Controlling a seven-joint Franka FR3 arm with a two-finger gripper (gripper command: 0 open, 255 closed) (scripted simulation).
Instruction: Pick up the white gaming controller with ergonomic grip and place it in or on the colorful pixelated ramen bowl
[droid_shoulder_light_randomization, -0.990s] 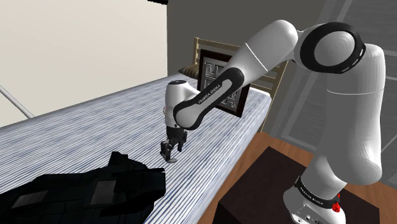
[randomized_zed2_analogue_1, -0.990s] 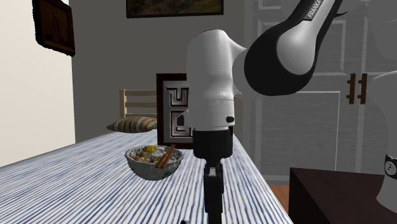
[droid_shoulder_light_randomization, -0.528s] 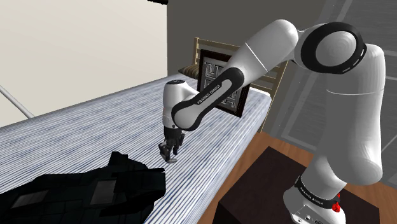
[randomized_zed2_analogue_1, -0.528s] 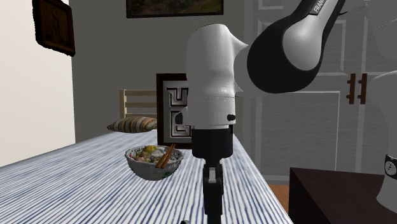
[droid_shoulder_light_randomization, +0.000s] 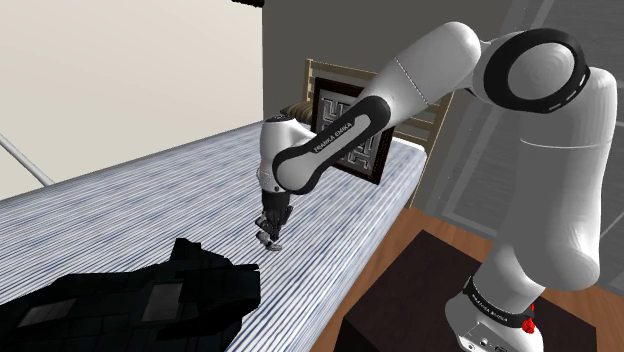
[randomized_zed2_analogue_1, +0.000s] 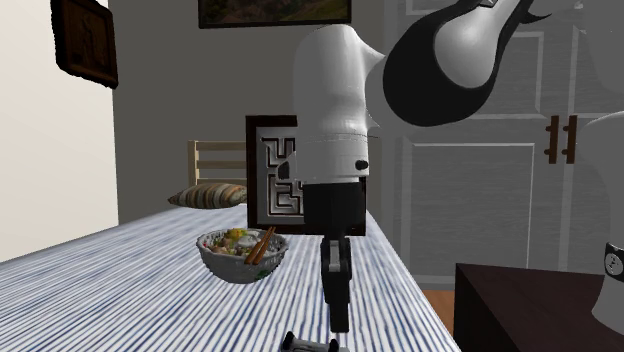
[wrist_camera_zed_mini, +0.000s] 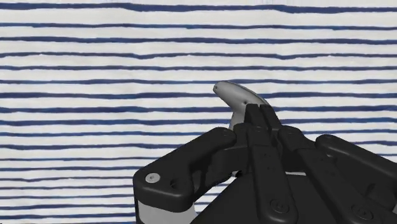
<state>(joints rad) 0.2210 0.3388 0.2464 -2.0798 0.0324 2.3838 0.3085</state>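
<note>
Wrist view: controller (wrist_camera_zed_mini: 236, 97) within clasping gripper (wrist_camera_zed_mini: 259, 116).

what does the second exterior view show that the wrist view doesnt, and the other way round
Second exterior view: the ramen bowl with chopsticks, resting on the striped bed cover, plus a striped pillow, a framed maze picture and the white arm above the hand.
Wrist view: a close look at the white controller, its curved grip poking out past the hand, which is closed on it.
Both: the hand, the controller and the blue-striped cover.
</note>
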